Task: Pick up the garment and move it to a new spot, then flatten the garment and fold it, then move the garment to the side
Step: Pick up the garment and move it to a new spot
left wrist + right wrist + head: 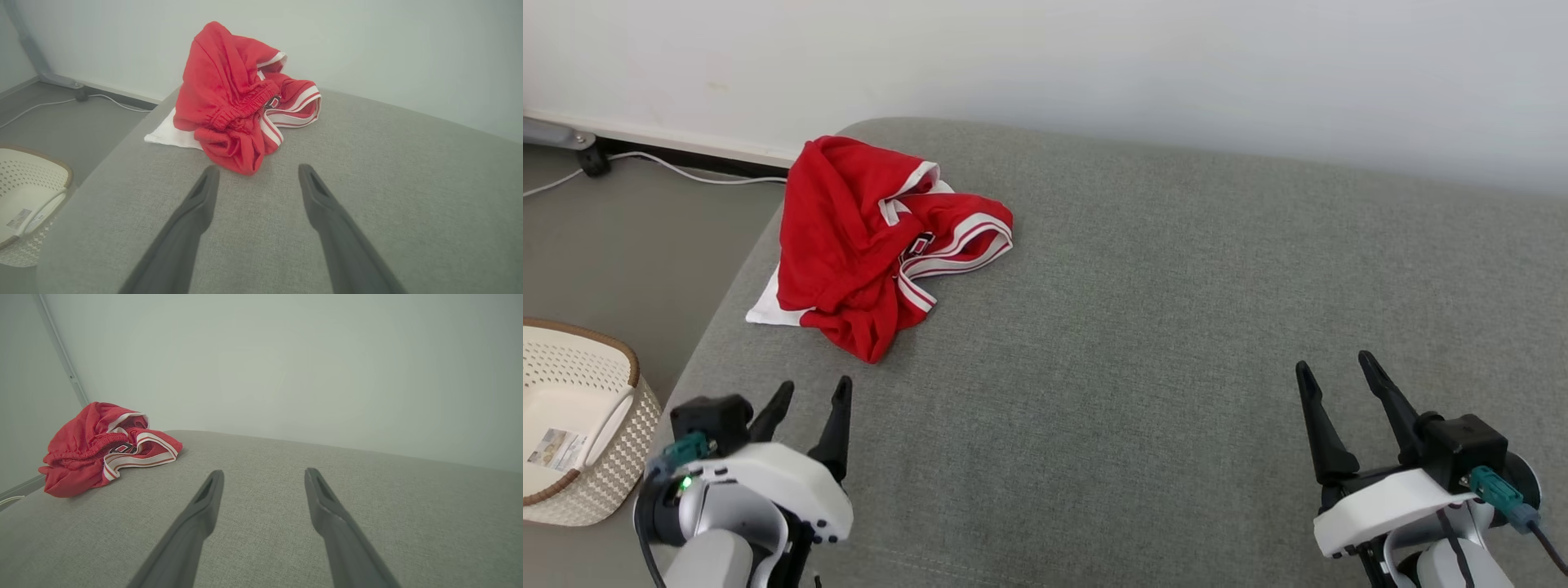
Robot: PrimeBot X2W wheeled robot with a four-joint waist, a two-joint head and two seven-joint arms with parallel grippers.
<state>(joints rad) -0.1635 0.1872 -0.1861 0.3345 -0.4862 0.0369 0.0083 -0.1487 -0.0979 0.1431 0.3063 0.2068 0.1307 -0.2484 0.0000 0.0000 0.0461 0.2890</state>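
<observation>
In the head view, one red garment (849, 237) with white striped trim is lying crumpled at the far left corner of a grey padded surface (1176, 327), a white part of it reaching the left edge. Two grippers are hovering over the near edge. The left gripper (815, 384) is sitting at the lower left, just short of the garment, and the right gripper (1333, 362) at the lower right, well apart from it. Each is holding its two dark fingers spread and is gripping nothing. One pale woven basket (629, 441) is standing on the floor (629, 245) to the left, and one white cable (686, 173) is running along the foot of the wall (1094, 65).

The left wrist view is bringing the garment (220, 94) close. It is piling up just beyond the left gripper (258, 167), whose fingers are standing wide apart and empty, not touching the cloth. This view is adding a gathered elastic waistband and the white panel (167, 134) lying flat under the red heap. The basket (36, 179) and the cable (110, 102) are showing at the left.

In the right wrist view, the garment (81, 457) is sitting far off to the left, with a dark printed mark among its stripes. The right gripper (264, 471) is pointing over bare grey fabric, fingers parted and empty.
</observation>
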